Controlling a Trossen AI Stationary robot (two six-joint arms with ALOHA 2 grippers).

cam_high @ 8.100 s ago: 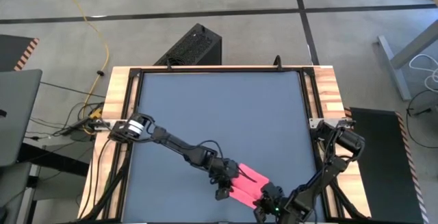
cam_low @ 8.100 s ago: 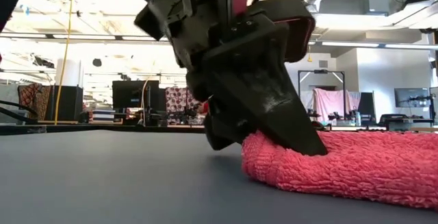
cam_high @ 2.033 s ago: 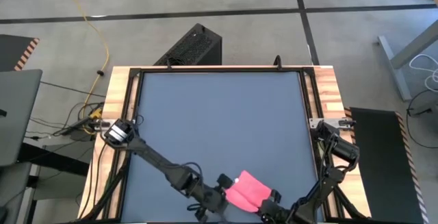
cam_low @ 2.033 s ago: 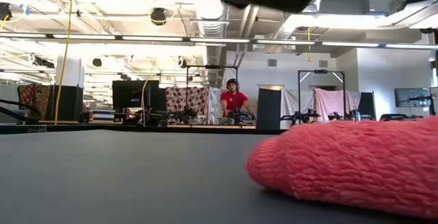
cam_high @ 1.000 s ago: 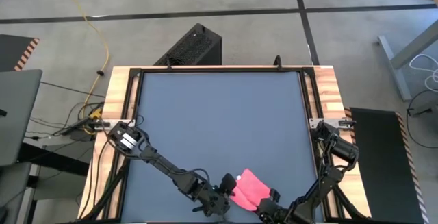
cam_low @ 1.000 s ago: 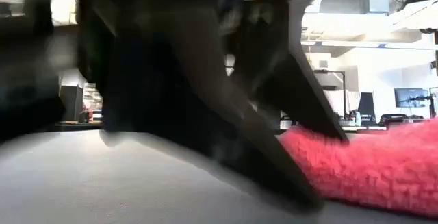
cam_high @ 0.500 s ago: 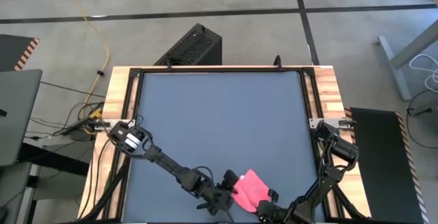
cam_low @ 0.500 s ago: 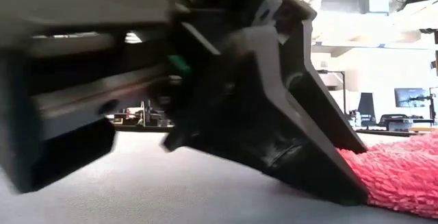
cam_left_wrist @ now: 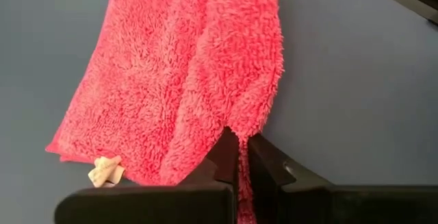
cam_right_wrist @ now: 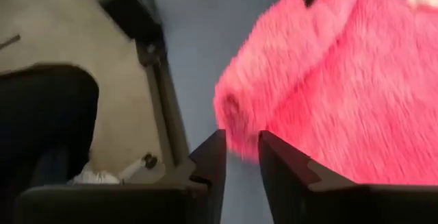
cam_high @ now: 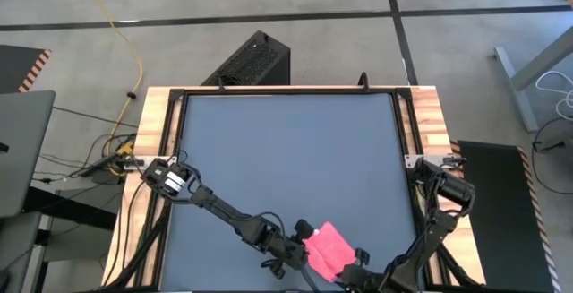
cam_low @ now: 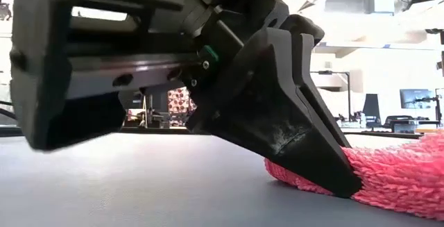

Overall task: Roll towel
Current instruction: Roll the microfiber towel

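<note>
High: one towel, folded, near the table's front edge, between two grippers. Left gripper at its left edge, right gripper at its front-right corner.
Low: left finger on the towel's edge.
Left wrist: fingers clenched on the towel's edge.
Right wrist: fingers slightly parted; grasp unclear, probably not holding.

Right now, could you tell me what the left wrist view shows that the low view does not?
Only the left wrist view shows the left gripper shut on the towel's edge, and a small pale tag at one corner. Only the low view shows the room behind the table and the towel lying low on the tabletop beside a big dark gripper body. Both show the pink, fluffy towel on the dark grey surface with a gripper touching it.
</note>
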